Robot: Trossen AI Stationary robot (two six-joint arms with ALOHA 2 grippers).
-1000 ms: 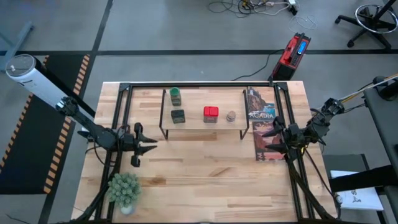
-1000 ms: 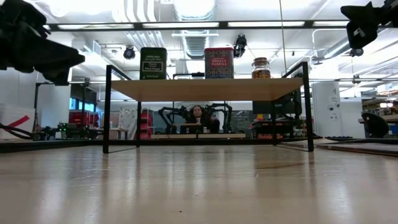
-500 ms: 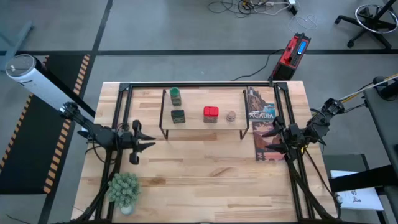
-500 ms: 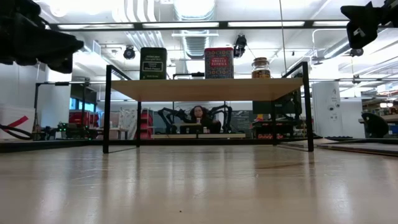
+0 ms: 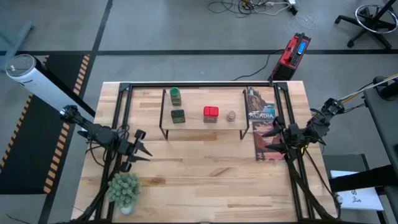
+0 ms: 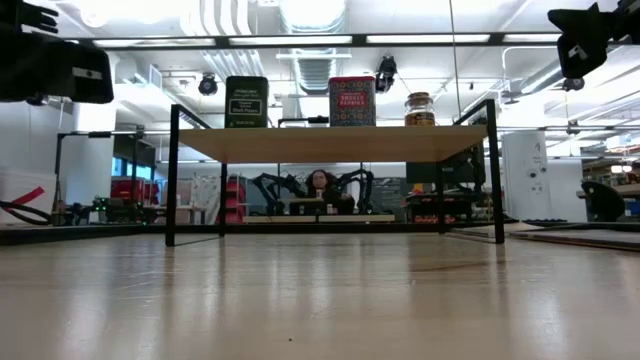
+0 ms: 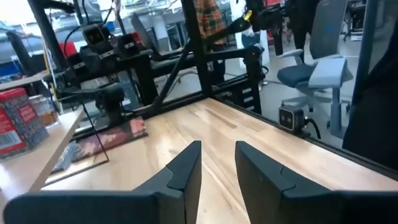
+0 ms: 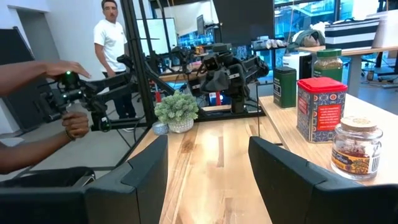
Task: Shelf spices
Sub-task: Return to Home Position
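The shelf [image 5: 196, 104] [image 6: 330, 143] stands at the table's far middle on thin black legs. All four spices stand on their bases on its board: the green-capped jar [image 5: 175, 96] [image 8: 328, 65], the dark square tin [image 5: 178, 116] [image 6: 246, 102], the red square tin [image 5: 211, 114] [image 8: 320, 109] and the round tan jar [image 5: 231, 116] [image 8: 356, 147]. My left gripper [image 5: 143, 151] [image 7: 217, 146] hovers open left of the shelf, holding nothing. My right gripper [image 5: 268, 133] [image 8: 208, 140] hovers open right of the shelf, also holding nothing.
A potted plant [image 5: 124, 188] [image 8: 177, 111] stands near the near-left corner. A picture book [image 5: 262, 124] lies flat right of the shelf, under my right gripper. A black frame [image 5: 199, 84] rings the table. A person's hands [image 8: 68, 93] show beyond the table's near side, and another person stands behind.
My left gripper has drawn back from the shelf toward the table's left and near edges, turning a little as it went. The spices and the right arm have kept still.
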